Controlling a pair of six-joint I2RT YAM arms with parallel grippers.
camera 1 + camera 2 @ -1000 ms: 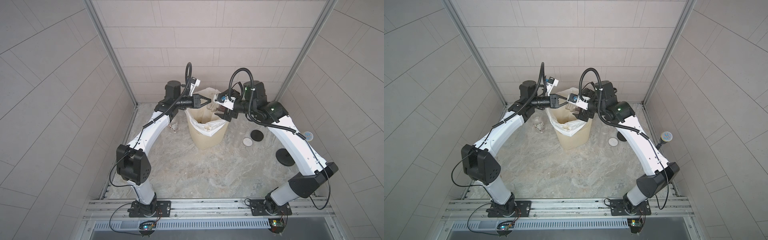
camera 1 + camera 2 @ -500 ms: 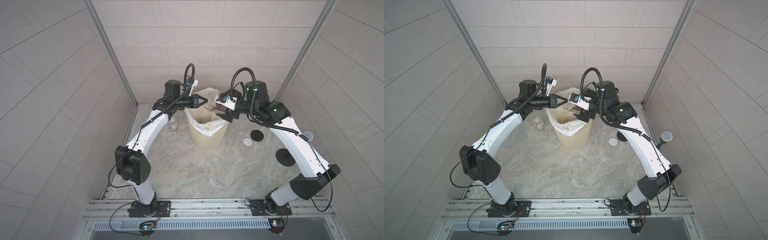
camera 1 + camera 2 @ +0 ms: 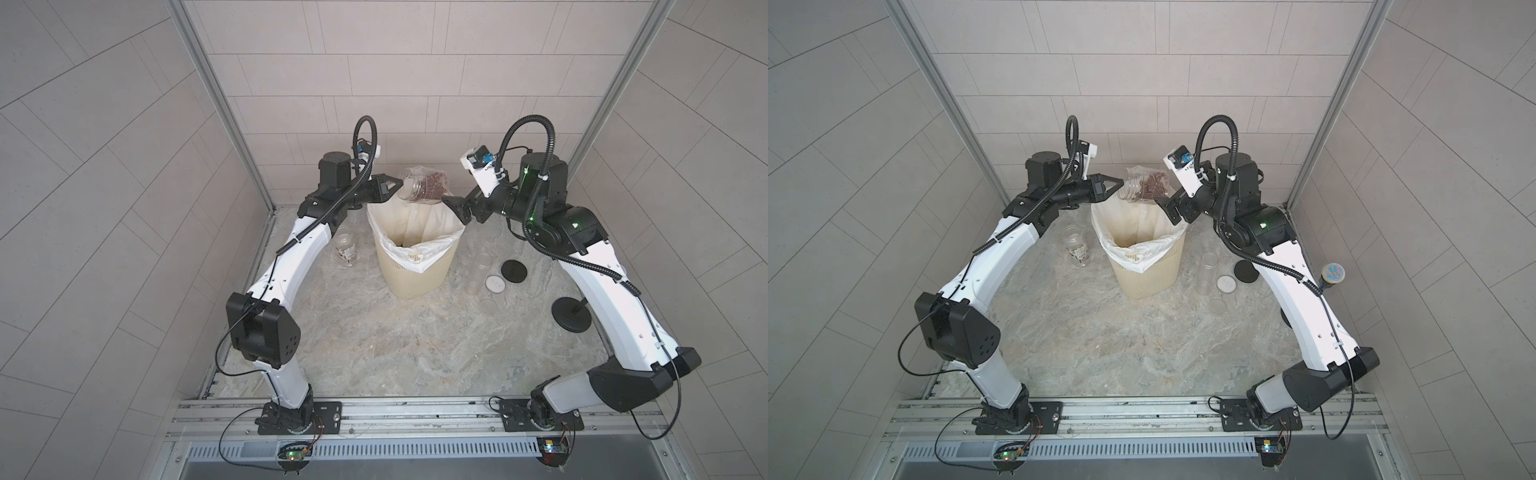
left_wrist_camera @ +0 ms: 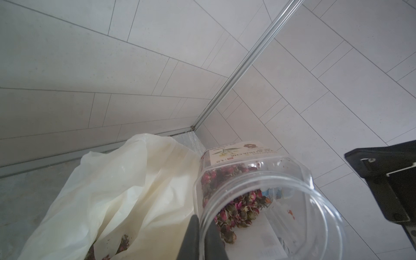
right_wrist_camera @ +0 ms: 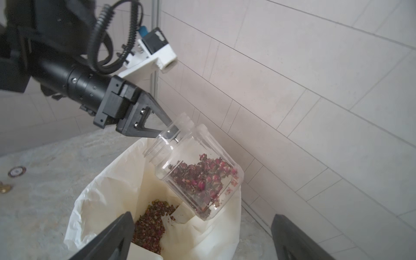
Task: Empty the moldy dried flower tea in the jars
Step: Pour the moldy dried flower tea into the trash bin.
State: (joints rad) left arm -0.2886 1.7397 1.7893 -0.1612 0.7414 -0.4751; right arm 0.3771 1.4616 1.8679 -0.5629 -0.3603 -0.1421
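A clear lidless jar [image 3: 424,189] [image 3: 1144,189] hangs nearly on its side over the back rim of the cream bin [image 3: 415,274]. My left gripper [image 3: 397,185] [image 5: 174,129] is shut on the rim of its mouth, one finger inside and one outside [image 4: 201,220]. Reddish dried flower tea [image 5: 200,177] lies toward the jar's base [image 4: 236,207]. More tea [image 5: 150,222] lies in the bin's white liner. My right gripper [image 3: 451,208] [image 5: 202,217] stands open just beyond the jar's base, touching nothing.
A labelled clear jar [image 3: 345,247] stands left of the bin. Right of the bin are a slim clear cylinder [image 3: 483,261], a black lid [image 3: 513,271] and a white lid [image 3: 495,284]. A black round stand [image 3: 571,316] sits under my right arm. Tiled walls close in behind.
My left gripper has carried the jar slightly left and up over the bin. My right wrist has tilted upward, and its fingers now stand apart from the jar.
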